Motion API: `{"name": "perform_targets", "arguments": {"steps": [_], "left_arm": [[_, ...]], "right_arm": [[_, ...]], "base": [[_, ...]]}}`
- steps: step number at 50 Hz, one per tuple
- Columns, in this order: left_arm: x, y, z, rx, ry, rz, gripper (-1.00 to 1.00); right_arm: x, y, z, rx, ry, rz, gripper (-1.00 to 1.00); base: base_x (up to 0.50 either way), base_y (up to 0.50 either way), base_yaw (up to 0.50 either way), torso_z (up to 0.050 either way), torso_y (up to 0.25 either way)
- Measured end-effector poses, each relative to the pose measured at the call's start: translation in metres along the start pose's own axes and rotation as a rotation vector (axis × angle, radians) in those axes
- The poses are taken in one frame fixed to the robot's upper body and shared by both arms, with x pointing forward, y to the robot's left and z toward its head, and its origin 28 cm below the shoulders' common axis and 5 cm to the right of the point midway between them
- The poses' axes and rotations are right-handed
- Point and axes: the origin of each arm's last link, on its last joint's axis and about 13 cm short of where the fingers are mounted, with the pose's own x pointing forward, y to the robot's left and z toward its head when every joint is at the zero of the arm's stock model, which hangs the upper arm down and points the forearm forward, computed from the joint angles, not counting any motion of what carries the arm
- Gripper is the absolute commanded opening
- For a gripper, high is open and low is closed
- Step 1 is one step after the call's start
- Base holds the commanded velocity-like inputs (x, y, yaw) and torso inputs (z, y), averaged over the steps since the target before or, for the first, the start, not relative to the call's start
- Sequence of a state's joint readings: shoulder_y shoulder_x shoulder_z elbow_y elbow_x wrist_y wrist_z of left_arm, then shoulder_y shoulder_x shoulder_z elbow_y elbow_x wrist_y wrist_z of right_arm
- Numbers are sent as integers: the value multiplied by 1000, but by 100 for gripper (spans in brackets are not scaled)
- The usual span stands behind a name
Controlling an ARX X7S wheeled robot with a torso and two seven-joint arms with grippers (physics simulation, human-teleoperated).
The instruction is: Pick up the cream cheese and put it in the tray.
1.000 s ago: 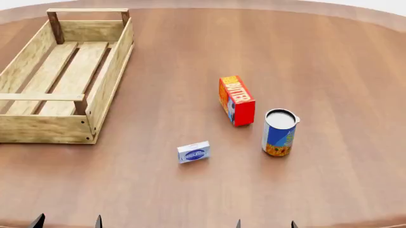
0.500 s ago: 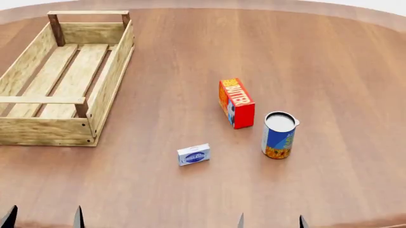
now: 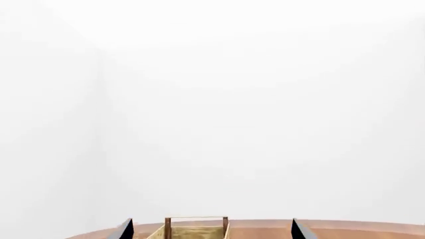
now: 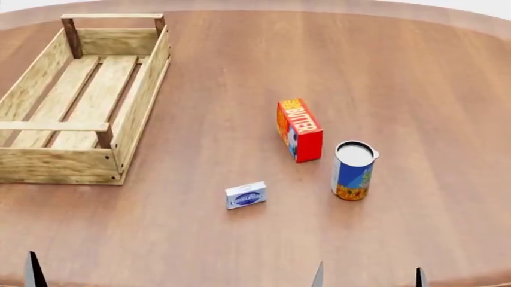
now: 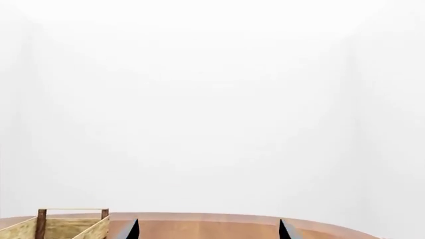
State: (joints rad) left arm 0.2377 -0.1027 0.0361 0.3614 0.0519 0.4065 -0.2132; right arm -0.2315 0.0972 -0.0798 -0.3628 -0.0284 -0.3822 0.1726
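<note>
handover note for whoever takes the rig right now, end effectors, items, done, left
Left end effector: open, empty, low at the near table edge.
Right end effector: open, empty, also at the near edge.
Cream cheese: lying on the table, untouched, between both arms.
Tray: far left, nothing in it.
Done: nothing.
Left: reach, grasp the cream cheese, carry it to the tray, release.

Two boxes (image 4: 246, 195) (image 4: 300, 130), one can (image 4: 352, 170), one tray (image 4: 131, 113)
</note>
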Motion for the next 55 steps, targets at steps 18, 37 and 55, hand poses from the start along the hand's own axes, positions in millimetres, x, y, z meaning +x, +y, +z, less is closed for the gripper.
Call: {"name": "perform_targets", "arguments": {"steps": [18,37,55], "left_arm": [[-3,1,6,0,-83,1,100],[-3,1,6,-5,-88,0,100],[-3,1,5,-6,-80,-2,100]], "right_arm": [[-4,0,7,6,-106,-24,100],[-4,2,8,16,-117,-23,100],[-4,2,7,14,-108,-23,100]], "base": [[107,318,0,0,0],[155,345,0,0,0],[152,241,0,0,0]]}}
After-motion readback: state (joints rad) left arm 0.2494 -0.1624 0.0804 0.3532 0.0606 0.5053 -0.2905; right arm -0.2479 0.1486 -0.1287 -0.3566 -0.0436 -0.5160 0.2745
